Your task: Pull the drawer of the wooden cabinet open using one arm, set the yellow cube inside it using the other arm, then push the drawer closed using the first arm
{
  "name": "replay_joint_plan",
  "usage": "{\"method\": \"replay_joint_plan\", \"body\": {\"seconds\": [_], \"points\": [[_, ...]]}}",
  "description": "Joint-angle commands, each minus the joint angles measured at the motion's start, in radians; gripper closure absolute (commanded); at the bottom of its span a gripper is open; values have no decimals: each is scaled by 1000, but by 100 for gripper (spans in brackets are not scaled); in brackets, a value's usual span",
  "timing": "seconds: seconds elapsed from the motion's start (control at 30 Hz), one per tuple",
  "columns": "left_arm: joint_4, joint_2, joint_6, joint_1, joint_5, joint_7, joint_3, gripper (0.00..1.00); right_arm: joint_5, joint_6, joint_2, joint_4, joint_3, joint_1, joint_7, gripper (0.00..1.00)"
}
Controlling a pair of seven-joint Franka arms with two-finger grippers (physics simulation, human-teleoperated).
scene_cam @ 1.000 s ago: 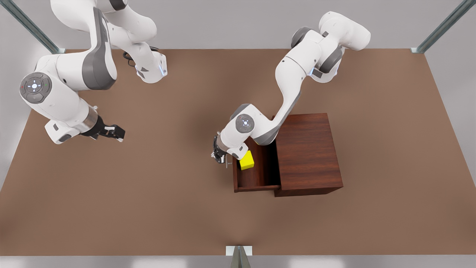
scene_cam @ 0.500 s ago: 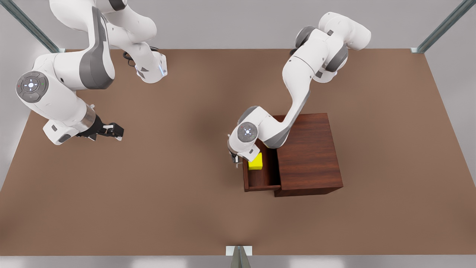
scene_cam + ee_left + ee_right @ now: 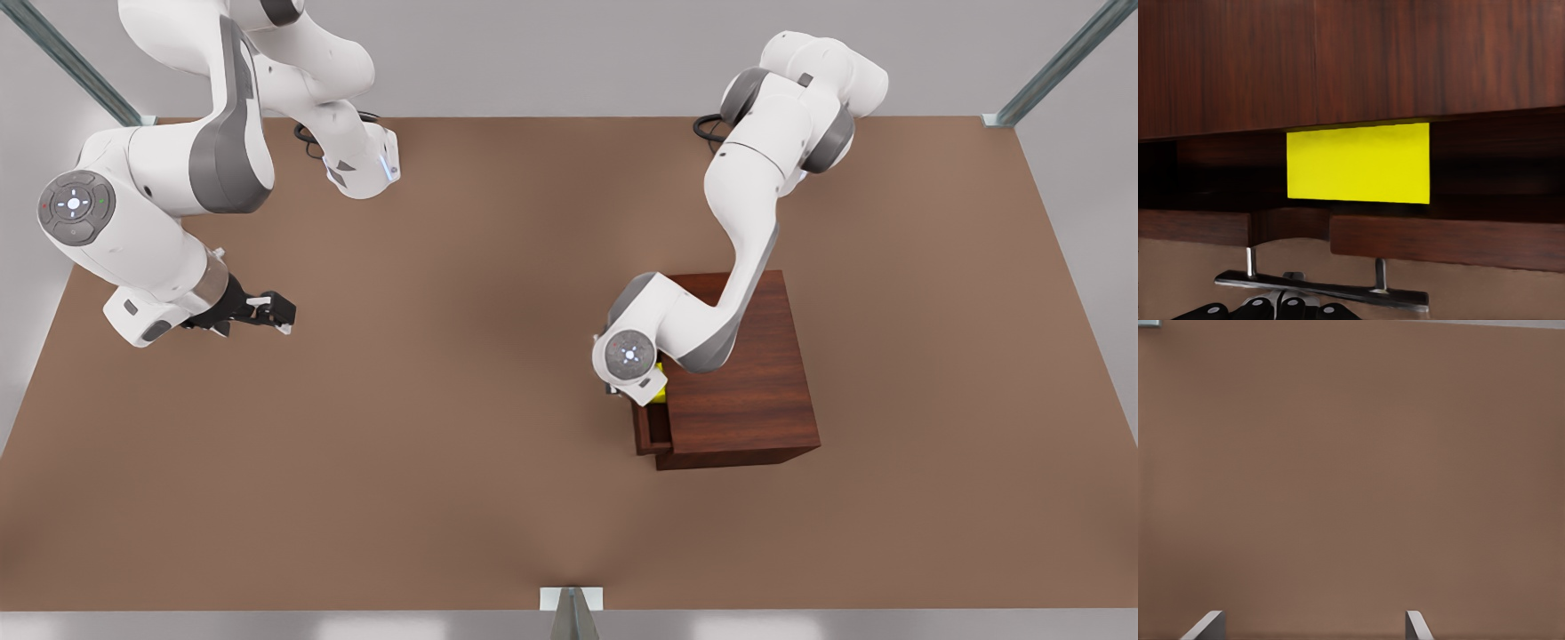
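Observation:
The wooden cabinet (image 3: 738,373) stands right of the table's middle in the front view. Its drawer (image 3: 647,431) sticks out only a narrow strip toward the front view's left. A sliver of the yellow cube (image 3: 660,384) peeks out under my left arm's wrist (image 3: 629,356). In the left wrist view the yellow cube (image 3: 1358,163) lies inside the drawer (image 3: 1438,240), behind its front panel. My left gripper (image 3: 1275,308) is shut on the silver bar handle (image 3: 1338,290). Far off at the front view's left, my right gripper (image 3: 267,313) waits open over bare table, with its fingertips (image 3: 1418,625) apart.
The brown table (image 3: 444,444) spreads wide around the cabinet. Both arm bases stand along its far edge. Metal frame posts (image 3: 1005,116) mark the back corners, and a bracket (image 3: 571,600) sits at the middle of the near edge.
The drawer has slid steadily toward the front view's right into the cabinet, carrying the cube, with my left gripper following on the handle. My right arm has barely shifted.

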Motion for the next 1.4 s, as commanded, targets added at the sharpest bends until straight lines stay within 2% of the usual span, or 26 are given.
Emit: {"method": "replay_joint_plan", "body": {"seconds": [0.0,0.3,0.33,0.37,0.43,0.57,0.67,0.7,0.8,0.83,0.87,0.9,1.13,1.17,1.37], "points": [[0,-2,-79,0,10,230,6,79,1,-1,-1,0,0,0,-30,0],[0,-15,-135,34,12,302,34,79,1,-3,-2,0,0,0,-30,0],[0,-15,-135,39,9,310,32,59,1,-3,-2,0,0,0,-30,0],[5,-18,-131,45,7,314,25,0,1,-3,-2,0,0,0,-30,0],[3,-38,-134,45,10,320,26,0,1,-4,-2,0,0,1,-30,0],[10,-163,-126,49,7,524,20,0,2,-4,-2,0,0,0,-30,0],[8,-267,-140,85,21,1056,47,0,2,-4,-2,0,0,0,-29,0],[8,-308,-194,111,51,1331,60,0,1,-4,-2,0,0,0,-29,0],[7,-394,-293,201,116,1799,75,0,2,-4,-2,0,0,1,-29,0],[-39,-439,-295,285,113,1856,28,0,2,-4,-2,0,0,1,-29,0],[-165,-531,-240,325,119,1911,2,0,2,-4,-2,0,0,1,-29,0],[-201,-577,-218,365,116,2018,2,0,2,-4,-2,0,0,1,-29,0],[-248,-647,-207,410,121,2074,-20,0,2,-4,-1,0,0,0,-30,0],[-247,-647,-194,445,121,2080,-61,0,2,-4,-1,0,0,0,-30,0],[-239,-627,-125,473,134,2161,-90,0,2,-4,-1,0,0,0,-30,0]]}}
